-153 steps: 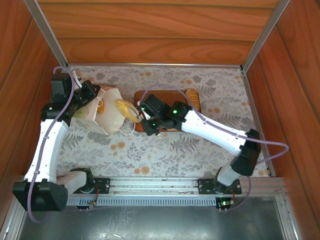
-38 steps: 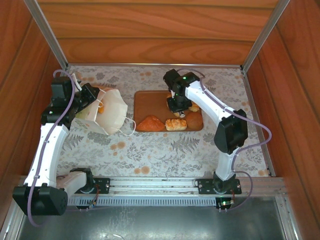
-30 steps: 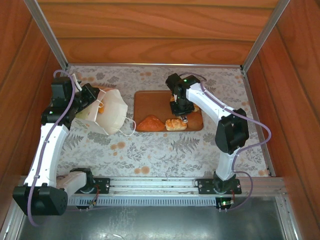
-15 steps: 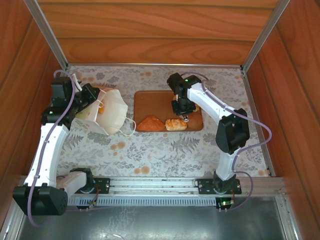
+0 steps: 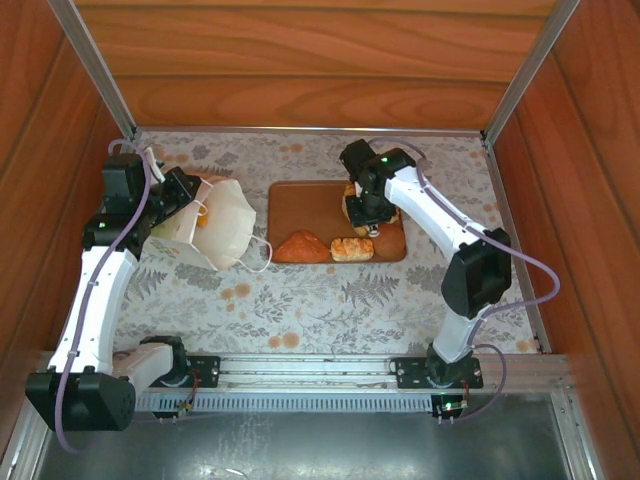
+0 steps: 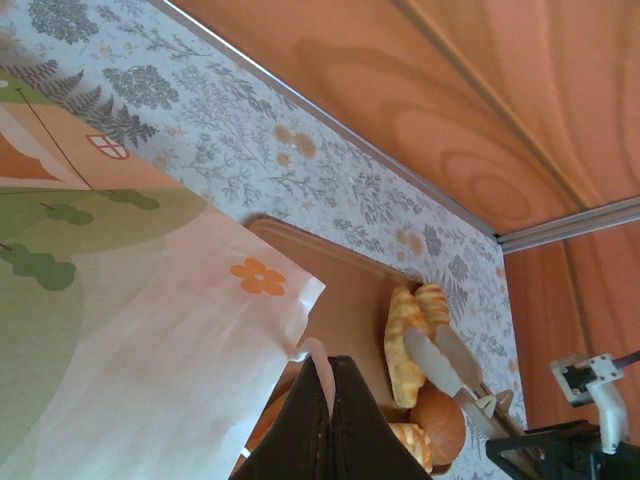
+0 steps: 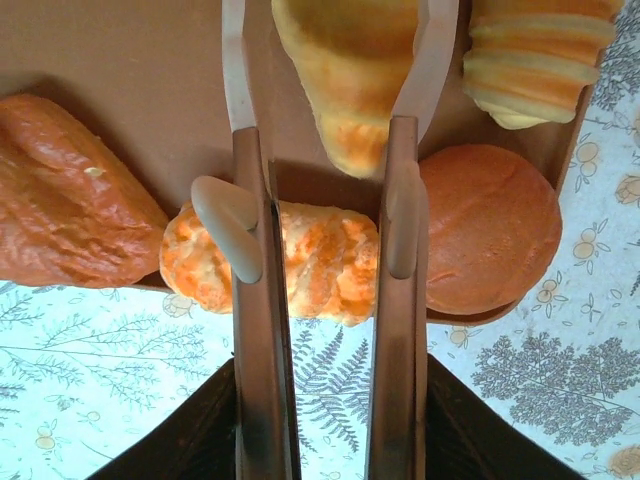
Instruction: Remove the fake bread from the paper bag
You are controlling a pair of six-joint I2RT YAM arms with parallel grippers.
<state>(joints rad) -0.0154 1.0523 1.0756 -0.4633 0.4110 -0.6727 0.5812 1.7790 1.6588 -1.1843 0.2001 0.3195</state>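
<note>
The white paper bag (image 5: 228,226) lies on its side at the left, its mouth toward the board. My left gripper (image 5: 188,200) is shut on the bag's rim, a pale strip pinched between its dark fingers (image 6: 345,420). The printed bag wall (image 6: 120,330) lies close beside them. My right gripper (image 5: 366,212) hangs over the brown board (image 5: 305,200), open, with a yellow croissant (image 7: 345,70) lying between its fingers and a gap on the left side. Other fake bread rests on the board: a triangular piece (image 7: 70,210), a ridged loaf (image 7: 310,260), a round bun (image 7: 490,225) and a second croissant (image 7: 535,50).
The floral cloth (image 5: 330,295) covers the table, with wooden walls on three sides and a metal rail (image 5: 300,370) at the near edge. The bag's cord handle (image 5: 262,255) trails toward the board's left end.
The right gripper carried a croissant from the bag's mouth to the board's right end. Over the last second its jaws have widened around it. The left arm and bag have stayed still.
</note>
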